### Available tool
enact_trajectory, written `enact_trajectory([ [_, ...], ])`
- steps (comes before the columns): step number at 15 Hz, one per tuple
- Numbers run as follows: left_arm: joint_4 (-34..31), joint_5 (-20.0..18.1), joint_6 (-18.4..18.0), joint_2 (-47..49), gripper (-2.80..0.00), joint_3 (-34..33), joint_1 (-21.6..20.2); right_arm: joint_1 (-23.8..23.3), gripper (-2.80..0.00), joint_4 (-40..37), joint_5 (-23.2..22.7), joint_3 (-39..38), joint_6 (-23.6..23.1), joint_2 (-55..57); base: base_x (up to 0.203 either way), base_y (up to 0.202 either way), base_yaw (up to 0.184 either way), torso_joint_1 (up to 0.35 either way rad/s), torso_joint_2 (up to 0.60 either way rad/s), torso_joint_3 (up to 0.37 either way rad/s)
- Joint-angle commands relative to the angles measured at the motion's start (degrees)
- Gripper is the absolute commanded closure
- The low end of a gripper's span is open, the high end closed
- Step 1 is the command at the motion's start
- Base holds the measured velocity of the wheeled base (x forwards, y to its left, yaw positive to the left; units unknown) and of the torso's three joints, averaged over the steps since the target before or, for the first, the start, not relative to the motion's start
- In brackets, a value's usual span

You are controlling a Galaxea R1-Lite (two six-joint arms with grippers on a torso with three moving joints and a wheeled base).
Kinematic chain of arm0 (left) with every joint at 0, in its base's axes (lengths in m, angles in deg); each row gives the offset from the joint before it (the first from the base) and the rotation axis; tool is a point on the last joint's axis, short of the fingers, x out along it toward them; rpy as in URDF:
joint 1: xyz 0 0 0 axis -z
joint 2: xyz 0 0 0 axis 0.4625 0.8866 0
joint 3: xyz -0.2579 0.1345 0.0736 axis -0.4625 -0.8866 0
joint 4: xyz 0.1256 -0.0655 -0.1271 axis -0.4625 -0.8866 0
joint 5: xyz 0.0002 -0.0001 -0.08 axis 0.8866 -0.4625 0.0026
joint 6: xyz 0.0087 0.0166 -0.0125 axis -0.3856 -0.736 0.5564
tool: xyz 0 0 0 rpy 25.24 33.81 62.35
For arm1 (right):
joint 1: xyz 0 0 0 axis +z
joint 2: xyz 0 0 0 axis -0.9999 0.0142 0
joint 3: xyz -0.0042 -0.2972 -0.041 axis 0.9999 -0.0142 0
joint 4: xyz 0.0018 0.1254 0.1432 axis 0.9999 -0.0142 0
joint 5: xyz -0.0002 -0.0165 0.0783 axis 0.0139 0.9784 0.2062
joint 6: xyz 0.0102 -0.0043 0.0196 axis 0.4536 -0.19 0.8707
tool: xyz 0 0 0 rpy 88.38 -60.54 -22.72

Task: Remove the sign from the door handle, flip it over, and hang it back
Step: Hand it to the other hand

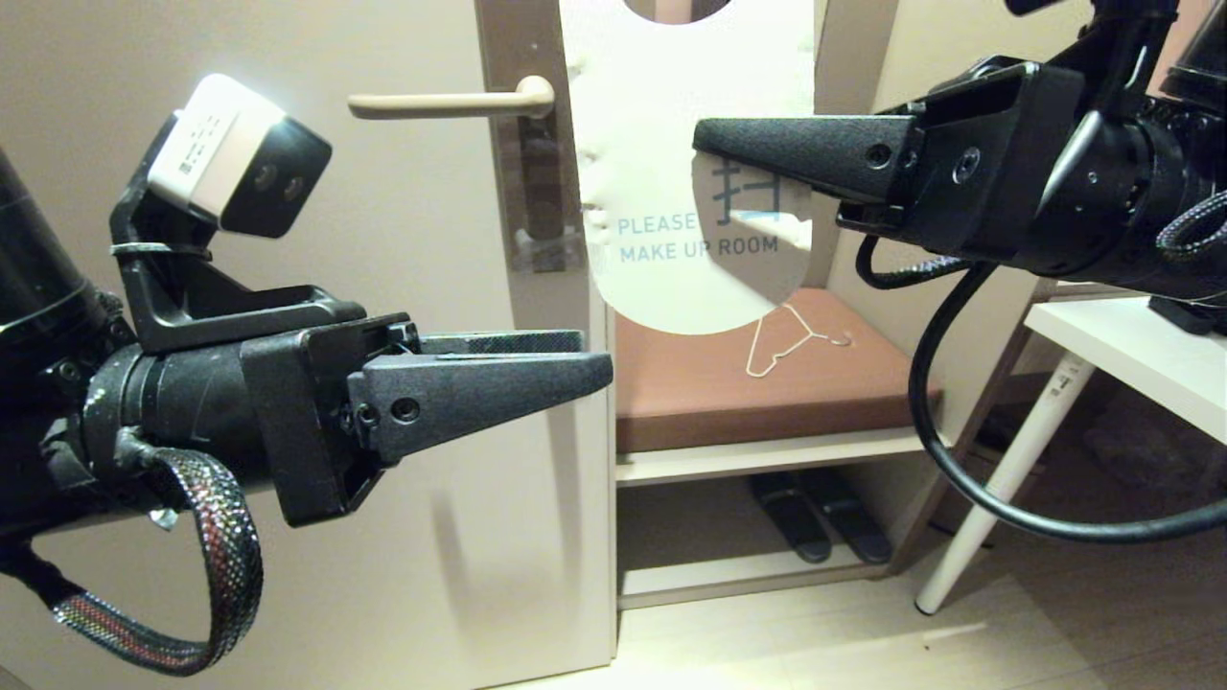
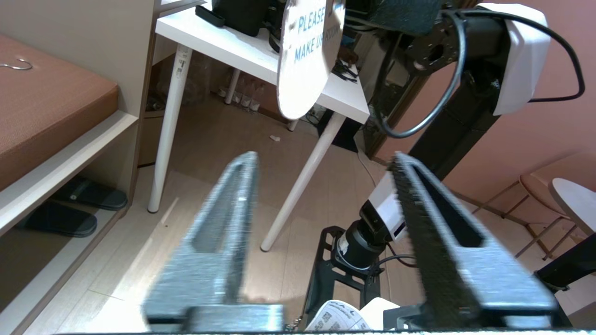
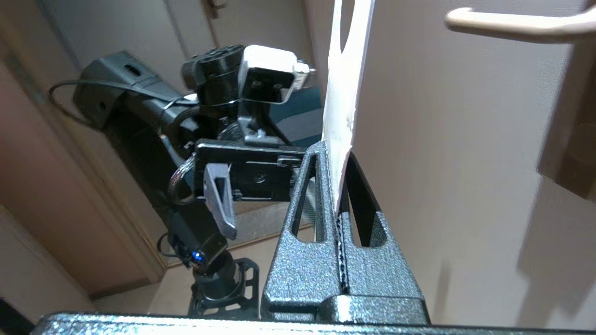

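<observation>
The sign (image 1: 671,115) hangs in the air just right of the door's edge, off the door handle (image 1: 451,103). Its white face reading "PLEASE MAKE UP ROOM" is turned toward me, and its hole is at the top edge of the head view. My right gripper (image 1: 705,144) reaches in from the right and is shut on the sign's right side, with the card (image 3: 344,93) pinched between its fingers. My left gripper (image 1: 590,353) is below and left of the sign, open, with nothing between its fingers (image 2: 233,209). The sign's lower end (image 2: 300,79) is above and beyond them.
The cream lever sticks out leftward from a narrow brown-grey plate (image 1: 542,182) on the beige door. Right of the door is a brown cushioned bench (image 1: 729,402) with a white wire hanger (image 1: 786,345), slippers (image 1: 815,517) on the shelf beneath, and a white table (image 1: 1131,355) at far right.
</observation>
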Motion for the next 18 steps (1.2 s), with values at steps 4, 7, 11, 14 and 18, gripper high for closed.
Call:
enact_trajectory([
  [4,0.0,-0.2,0.4,0.0,-2.8,-0.3,-1.0,0.0,0.0,2.1,-2.7,-1.9,0.2,0.5,0.0,0.0,0.0,0.0,0.0,0.0],
  [7,0.0,-0.2,0.5,0.7,-2.8,-0.2,-0.9,0.1,0.0,2.1,-2.8,-2.0,0.2,0.4,0.0,0.0,0.0,0.0,0.0,0.0],
  [11,0.1,-0.2,0.5,1.2,-2.8,-0.1,-0.9,1.3,0.0,2.1,-4.5,-1.5,0.2,1.0,0.0,0.0,0.0,0.0,0.0,0.0],
  [14,0.4,0.0,0.6,2.1,-2.8,1.3,-0.9,2.8,0.0,2.7,-4.5,-1.4,0.2,2.1,0.0,0.0,0.0,0.0,0.0,0.0],
  [18,0.4,0.0,0.6,2.0,-2.8,1.3,-0.9,4.4,0.0,4.2,-4.5,-1.3,0.2,3.9,0.0,0.0,0.0,0.0,0.0,0.0],
])
